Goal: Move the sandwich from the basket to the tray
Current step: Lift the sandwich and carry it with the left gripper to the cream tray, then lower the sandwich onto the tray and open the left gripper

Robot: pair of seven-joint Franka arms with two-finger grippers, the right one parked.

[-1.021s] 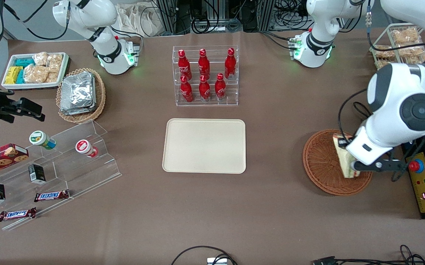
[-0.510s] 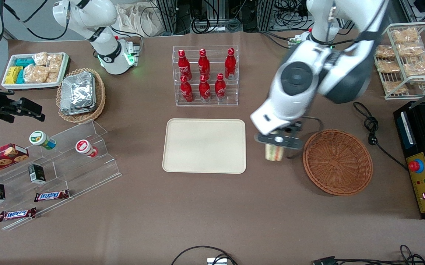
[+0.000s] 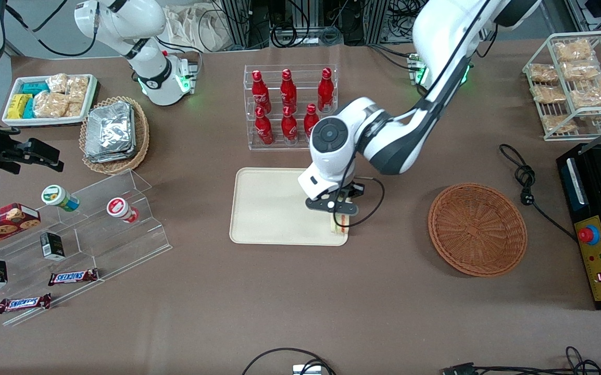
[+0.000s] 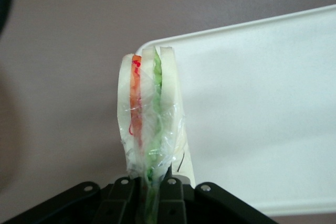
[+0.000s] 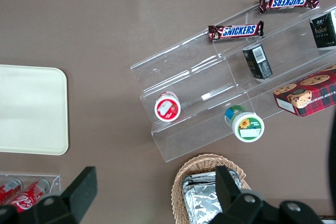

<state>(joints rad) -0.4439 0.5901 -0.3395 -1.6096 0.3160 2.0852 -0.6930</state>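
Carried away from the round reddish-brown wicker basket [image 3: 477, 229], the wrapped triangular sandwich [image 3: 339, 224] now hangs over the flat cream rectangular tray's [image 3: 269, 208] near corner. It sits upright between the gripper's [image 3: 338, 211] jaws, clamped at one end, its filling layers edge-on.

We see a brown table [image 3: 394, 291] carrying a flat cream-beige rectangular plastic tray [image 3: 274, 208] near its middle. A round reddish-brown wicker basket [image 3: 477, 229] lies toward the working arm's end. A clear acrylic rack of red bottles [image 3: 290, 107] stands farther from the front camera than the tray. Toward the parked arm's end lie a lighter tan wicker basket of foil packs [image 3: 115, 134], a small white tray of snack packets [image 3: 49, 99] and a clear stepped acrylic stand [image 3: 87, 234] with candy bars and small boxes. A white wire rack of bagged snacks [image 3: 574, 83] stands toward the working arm's end. The left arm's gripper [image 3: 338, 209] hangs over the tray's corner nearest the reddish-brown basket, jaws clamped on a wrapped sandwich [image 4: 149, 114].
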